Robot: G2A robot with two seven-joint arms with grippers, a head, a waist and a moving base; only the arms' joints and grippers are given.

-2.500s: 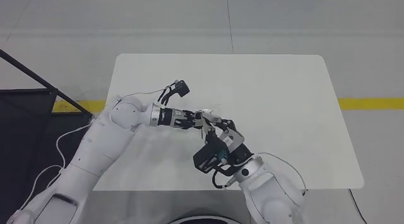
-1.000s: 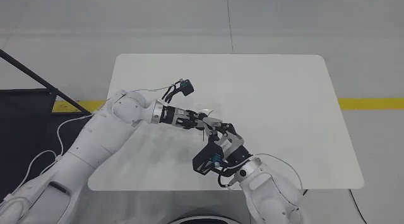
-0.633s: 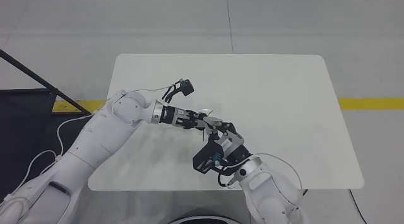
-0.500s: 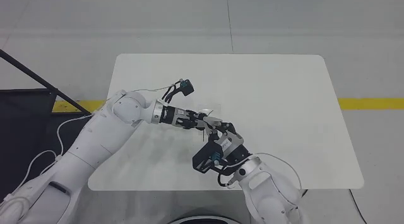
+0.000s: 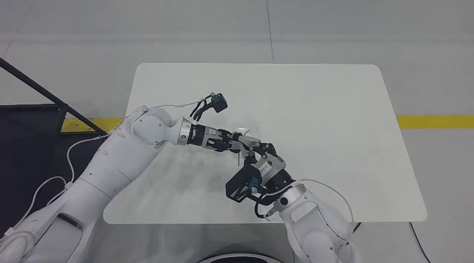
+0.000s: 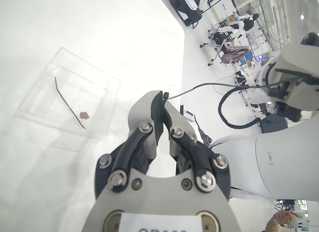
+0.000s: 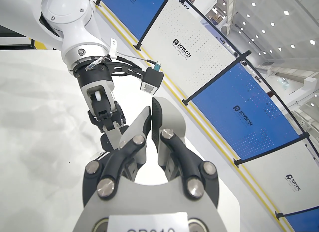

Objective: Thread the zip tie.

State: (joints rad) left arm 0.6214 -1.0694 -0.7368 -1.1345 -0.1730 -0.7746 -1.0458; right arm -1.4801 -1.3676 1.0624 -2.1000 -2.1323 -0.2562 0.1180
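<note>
Both arms now hold nearly still. The left gripper [image 6: 163, 100] pinches the zip tie [image 6: 172, 96] above the surface [image 5: 333, 115]. The right gripper [image 7: 152, 110] is closed alongside, so threading looks imminent.

**Black zip tie pinched by its head**

The thin black plastic zip tie [image 6: 166, 94] hangs in the air above the white desk [image 6: 74, 18]. Its small square head is pinched at the very tips of the left gripper's [image 6: 163, 103] closed jaws. The slender strap runs out sideways from there in a shallow arc.
</note>
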